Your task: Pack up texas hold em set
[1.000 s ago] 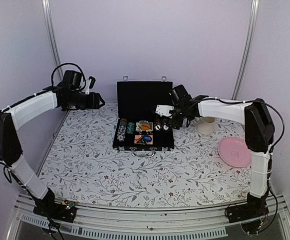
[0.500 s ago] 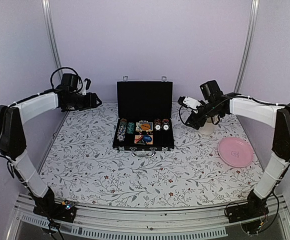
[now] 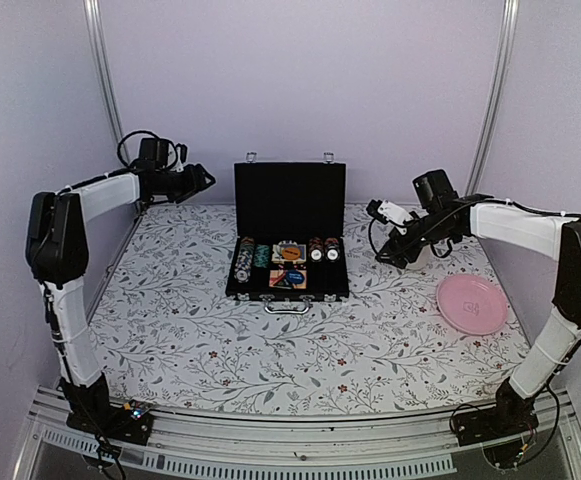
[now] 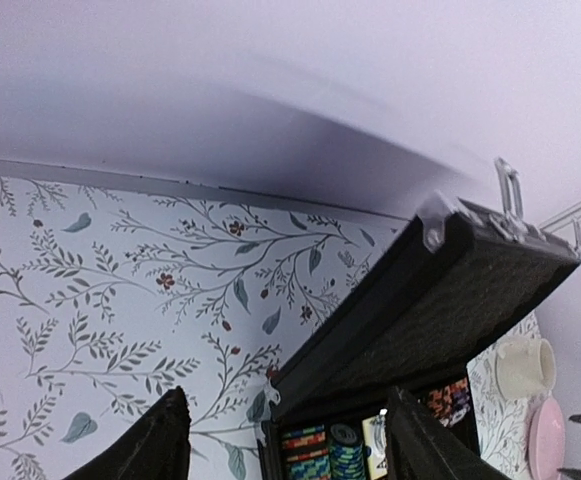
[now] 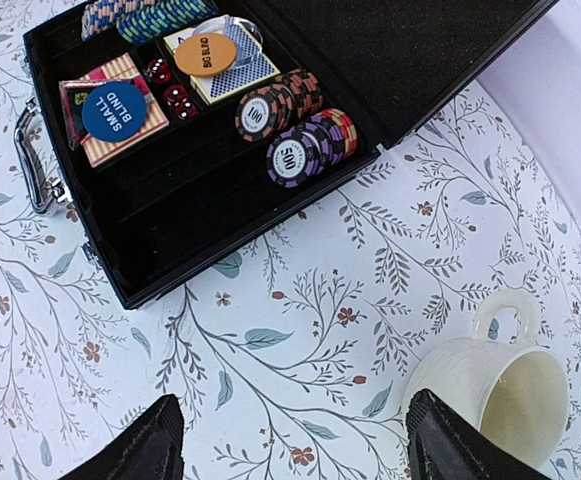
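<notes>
The black briefcase [image 3: 288, 272] lies open mid-table with its lid [image 3: 290, 195] standing upright and its silver handle [image 3: 287, 306] at the near edge. In its tray are striped poker chips [image 5: 300, 125], card decks [image 5: 120, 135], a blue small-blind button [image 5: 113, 110], an orange big-blind button [image 5: 205, 55] and red dice [image 5: 170, 88]. My left gripper [image 3: 205, 180] hovers open and empty by the lid's back left corner [image 4: 440, 300]. My right gripper [image 5: 295, 450] hangs open and empty over bare cloth between the case and the mug.
A cream mug [image 5: 495, 395] stands right of the case, close to my right finger. A pink plate [image 3: 470, 303] lies at the right side. The floral cloth [image 3: 220, 340] covers the table; walls and metal posts close off the back and sides.
My right gripper has drawn back from over the case's tray to the right, beside the mug. My left arm has swung toward the back wall and nearer the lid.
</notes>
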Tool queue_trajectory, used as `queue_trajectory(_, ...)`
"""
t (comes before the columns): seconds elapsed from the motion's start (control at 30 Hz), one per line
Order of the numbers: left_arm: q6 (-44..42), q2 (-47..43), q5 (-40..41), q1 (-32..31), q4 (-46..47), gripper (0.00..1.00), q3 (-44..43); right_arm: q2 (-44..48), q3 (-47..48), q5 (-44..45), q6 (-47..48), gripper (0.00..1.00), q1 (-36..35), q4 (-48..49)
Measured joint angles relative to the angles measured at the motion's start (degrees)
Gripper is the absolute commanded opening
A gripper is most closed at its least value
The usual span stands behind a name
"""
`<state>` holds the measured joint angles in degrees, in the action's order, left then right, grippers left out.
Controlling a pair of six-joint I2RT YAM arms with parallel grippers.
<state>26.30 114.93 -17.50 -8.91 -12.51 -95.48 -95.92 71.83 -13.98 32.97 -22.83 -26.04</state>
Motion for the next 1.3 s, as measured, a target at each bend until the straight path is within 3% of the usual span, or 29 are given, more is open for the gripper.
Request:
queue_trajectory(0.4, 6.8, 25.6, -6.2, 0.9, 1.4, 0.66, -27.9, 0.1, -1.4, -0.1, 0.1, 0.74, 0.0, 0.5)
queue_trajectory(0.53, 9.3, 30.5, -11.0, 1.1, 4.0, 0.66, -32.2, 0.1, -1.4, -0.1, 0.1, 0.74, 0.1, 0.6)
queue_trajectory(0.8, 12.9, 34.9, -24.5, 1.4, 10.7, 0.65, -32.2, 0.1, -1.4, -0.1, 0.2, 0.74, 0.1, 0.6)
queue_trajectory(1.03, 8.7, 34.2, -31.7, 1.5, 11.1, 0.63, -30.3, 0.0, -1.4, -0.1, 0.3, 0.74, 0.1, 0.6)
queue_trajectory(1.17, 4.4, 27.9, -31.8, 1.1, 10.5, 0.61, -18.7, 0.0, -1.4, -0.1, 0.4, 0.74, 0.1, 0.7)
queue_trajectory(1.3, 1.1, 16.6, -32.4, 0.0, 12.9, 0.60, -1.3, 0.1, -1.5, -0.1, 0.5, 0.74, 0.1, 0.8)
